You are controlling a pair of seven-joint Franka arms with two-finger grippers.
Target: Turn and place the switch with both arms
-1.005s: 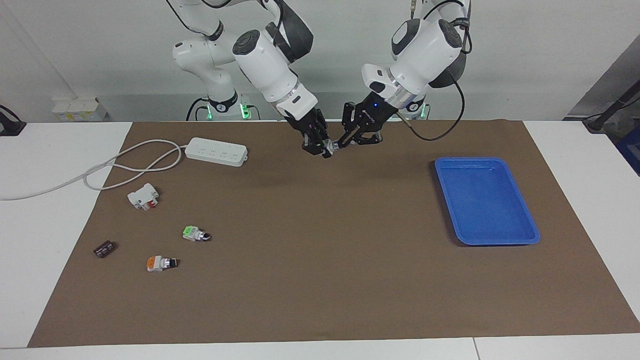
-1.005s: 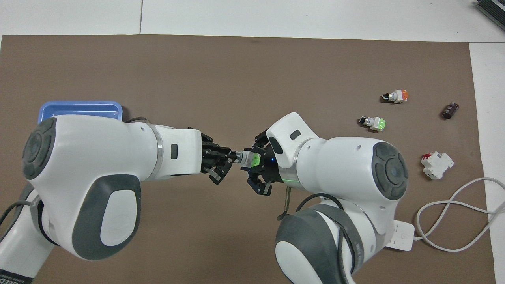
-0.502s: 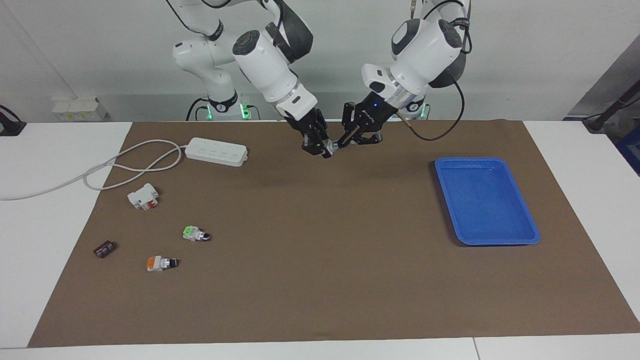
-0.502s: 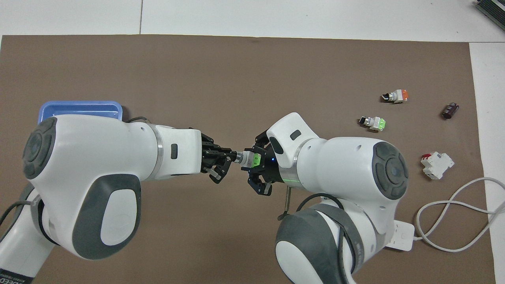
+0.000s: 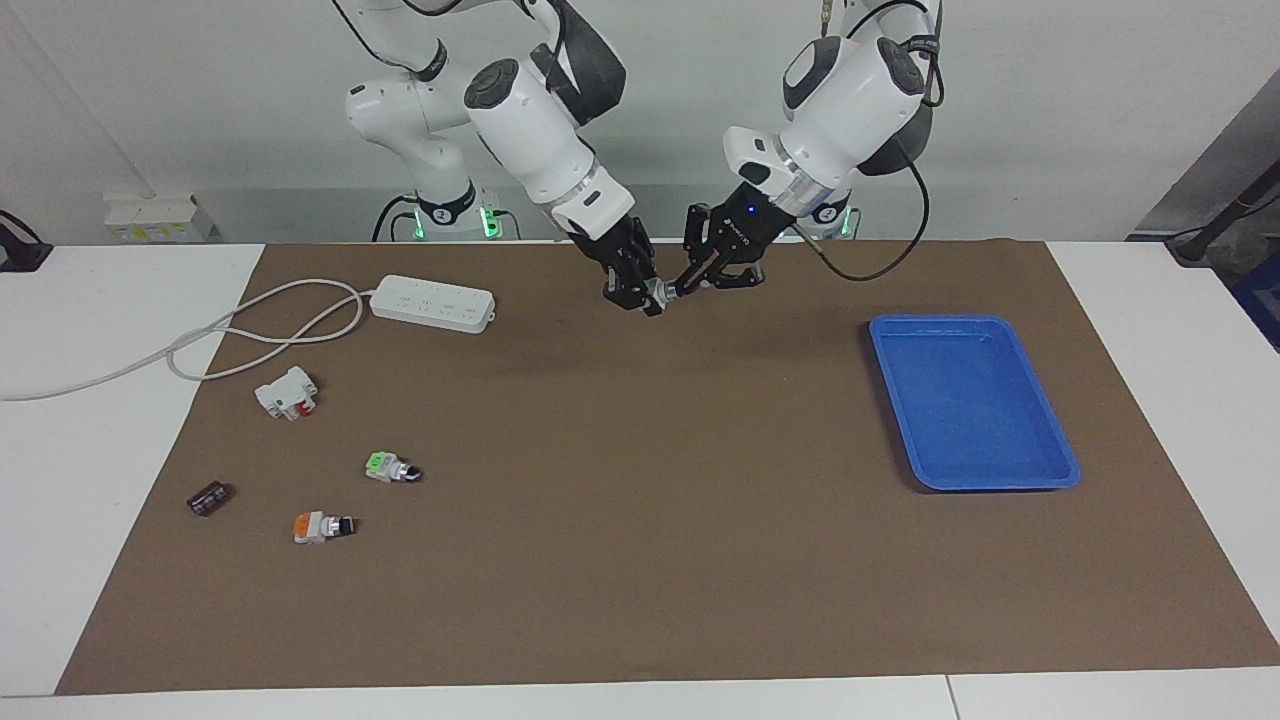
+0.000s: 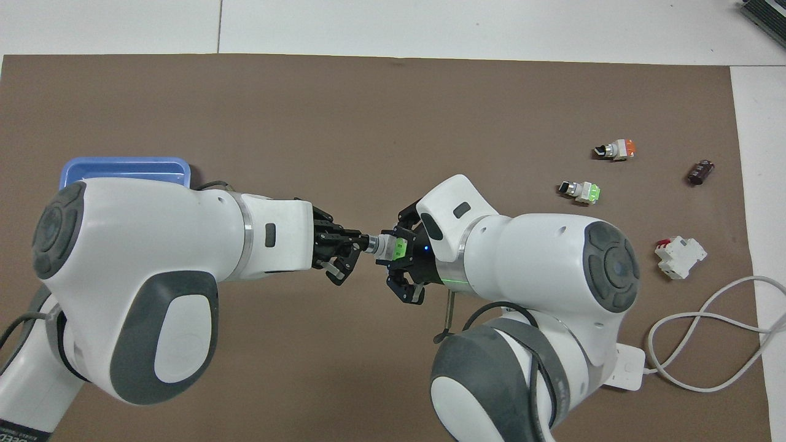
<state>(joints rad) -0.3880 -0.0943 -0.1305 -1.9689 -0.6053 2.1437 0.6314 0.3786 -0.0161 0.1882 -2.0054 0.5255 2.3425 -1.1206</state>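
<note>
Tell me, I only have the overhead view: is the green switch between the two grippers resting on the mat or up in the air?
Observer: Up in the air. The facing view shows the switch clear above the brown mat, gripped by the right gripper and the left gripper.
Operator: The left arm covers the blue tray. Anything in it?
Observer: Nothing shows in the blue tray.
Operator: And the power strip?
Observer: The power strip lies flat, sockets up, toward the right arm's end.

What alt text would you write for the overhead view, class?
Two white robot arms hold a green-ended switch between them above a brown mat, the left gripper on its black knob, the right gripper on its green end. Other small parts lie toward the right arm's end; a blue tray peeks out by the left arm.
</note>
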